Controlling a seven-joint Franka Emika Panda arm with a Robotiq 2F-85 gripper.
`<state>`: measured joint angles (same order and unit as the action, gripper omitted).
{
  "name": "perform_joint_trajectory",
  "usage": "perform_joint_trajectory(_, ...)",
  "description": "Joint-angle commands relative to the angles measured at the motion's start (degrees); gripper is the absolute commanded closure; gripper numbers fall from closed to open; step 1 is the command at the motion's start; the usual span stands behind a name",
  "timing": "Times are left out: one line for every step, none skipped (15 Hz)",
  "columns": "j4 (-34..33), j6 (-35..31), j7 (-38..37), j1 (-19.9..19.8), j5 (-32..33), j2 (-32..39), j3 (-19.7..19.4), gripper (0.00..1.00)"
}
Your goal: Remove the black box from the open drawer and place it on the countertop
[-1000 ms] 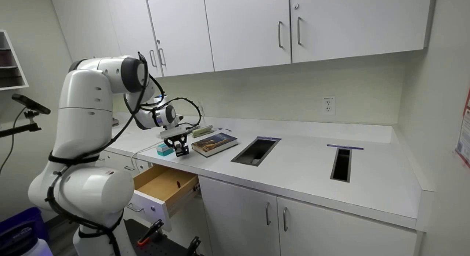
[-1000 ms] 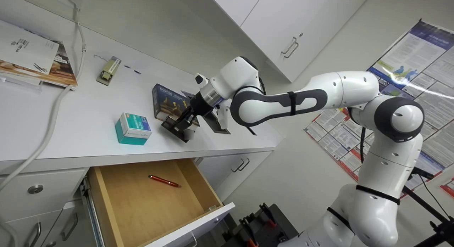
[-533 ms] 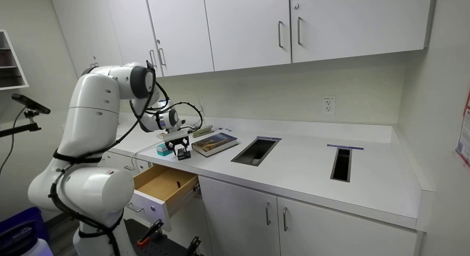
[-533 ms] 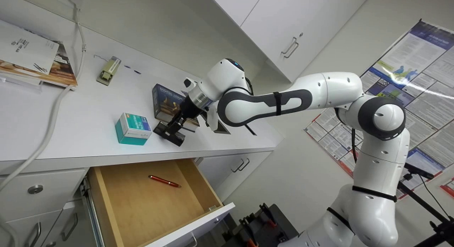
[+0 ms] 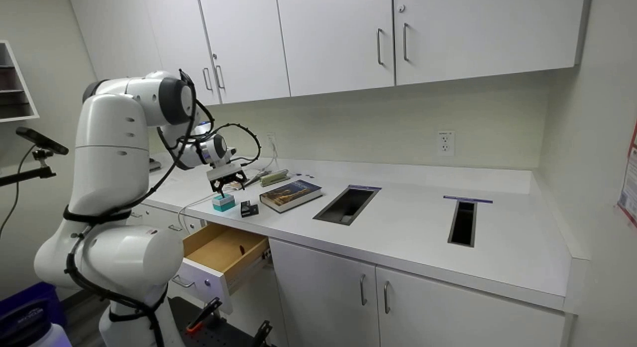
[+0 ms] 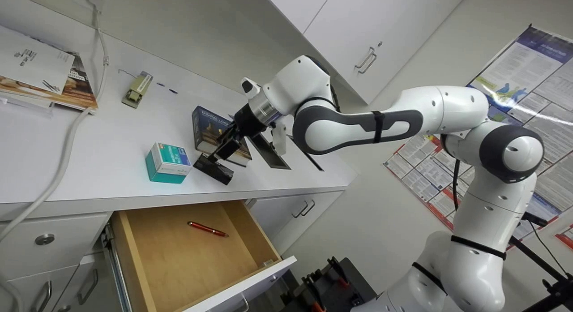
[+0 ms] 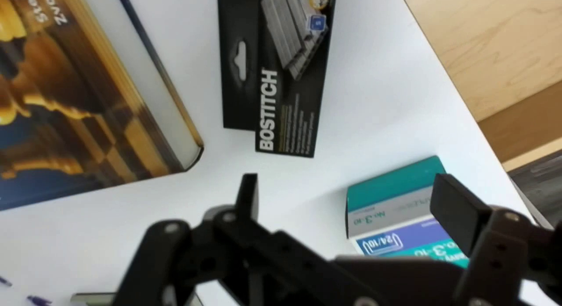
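The black box (image 7: 290, 77), lettered BOSTITCH, lies on the white countertop (image 7: 377, 117), near its front edge. In both exterior views the black box (image 5: 249, 208) (image 6: 214, 169) sits between the book and the teal box. My gripper (image 7: 344, 185) (image 5: 233, 191) is open and raised above the counter, apart from the black box. Nothing is between its fingers; the teal box shows below one of them. Beneath the counter the open drawer (image 6: 188, 267) holds only a red pen (image 6: 207, 229).
A teal staple box (image 6: 168, 163) stands close to the black box. A thick book (image 5: 291, 195) lies on its far side. Farther back are a green stapler (image 6: 137, 89) and a white cable (image 6: 67, 146). Two cut-out slots (image 5: 347, 205) (image 5: 463, 222) open in the countertop.
My gripper lowered the black box onto the countertop, opened, and let it go. It has since risen and drawn away from the box, which stays where it was set down.
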<state>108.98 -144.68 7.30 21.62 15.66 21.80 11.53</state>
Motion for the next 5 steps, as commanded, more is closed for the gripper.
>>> perform_joint_trajectory(5.9, 3.1, -3.1, 0.7, 2.3, -8.8, 0.4, 0.00)
perform_joint_trajectory(6.7, 3.6, -3.6, 0.7, 2.9, -10.3, 0.6, 0.00)
perform_joint_trajectory(7.6, 4.3, -3.8, 0.6, 3.0, -11.6, 0.9, 0.00)
perform_joint_trajectory(8.5, 4.7, -4.0, 0.3, 2.9, -12.8, 1.2, 0.00)
perform_joint_trajectory(9.1, 5.1, -3.8, 0.1, 2.5, -13.8, 1.5, 0.00)
